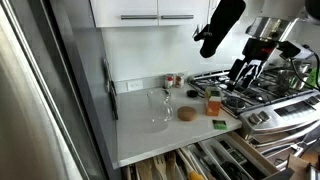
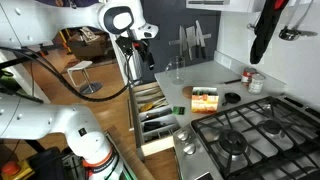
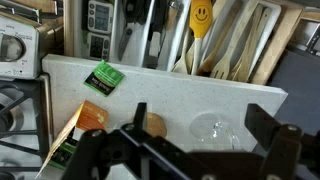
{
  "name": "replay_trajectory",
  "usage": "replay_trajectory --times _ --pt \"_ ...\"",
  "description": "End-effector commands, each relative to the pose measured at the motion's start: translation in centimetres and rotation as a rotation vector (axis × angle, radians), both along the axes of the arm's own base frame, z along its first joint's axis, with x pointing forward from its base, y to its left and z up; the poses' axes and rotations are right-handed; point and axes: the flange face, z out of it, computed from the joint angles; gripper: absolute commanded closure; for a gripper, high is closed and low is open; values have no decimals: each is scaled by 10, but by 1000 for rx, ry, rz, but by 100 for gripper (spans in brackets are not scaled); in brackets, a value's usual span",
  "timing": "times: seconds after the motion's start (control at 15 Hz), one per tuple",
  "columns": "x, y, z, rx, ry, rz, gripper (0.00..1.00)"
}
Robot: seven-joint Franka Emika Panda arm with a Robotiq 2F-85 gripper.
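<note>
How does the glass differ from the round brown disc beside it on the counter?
The glass is clear; the disc is opaque tan. The glass stands upright and tall; the disc lies flat and low. Both sit on the white counter, apart, untouched by the open gripper.

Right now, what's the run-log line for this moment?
claw: open, empty | contact: none | nearest: clear glass, brown disc on counter

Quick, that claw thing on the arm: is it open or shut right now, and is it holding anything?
Gripper: open, jaws spread wide, holding nothing.
</note>
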Motion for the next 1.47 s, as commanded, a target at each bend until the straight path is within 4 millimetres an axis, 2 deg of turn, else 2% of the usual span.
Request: replay_trajectory --times 0.0,0.93,1.13,1.4 --pt "0 0 1 0 0 0 0" --pt "0 0 1 0 0 0 0" --pt "18 30 4 -90 -12 193 0" --pt "49 84 19 -180 -32 392 0"
